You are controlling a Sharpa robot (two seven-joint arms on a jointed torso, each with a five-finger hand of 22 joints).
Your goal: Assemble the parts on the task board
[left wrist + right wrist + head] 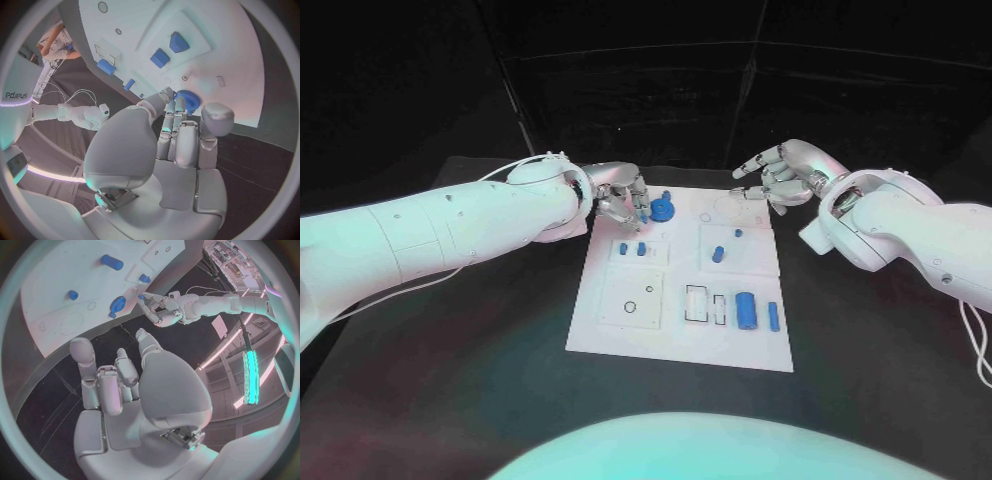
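The white task board (678,330) lies in the middle of the black table. A round blue gear-like part (661,208) sits at its far edge. My left hand (620,195) hovers just left of that gear, fingers stretched toward it and holding a small blue piece; in the left wrist view the fingertips (167,95) reach right up beside the gear (187,100). My right hand (783,175) hangs over the board's far right corner, fingers apart and empty. Two small blue blocks (632,248), another block (718,252), a blue cylinder (747,310) and a thin bar (773,316) rest on the board.
Black table (473,350) surrounds the board on all sides. Outlined recesses (704,303) and a raised square panel with holes (635,298) mark the board's near half. In the right wrist view the left hand (159,310) stands a short way from the gear (117,304).
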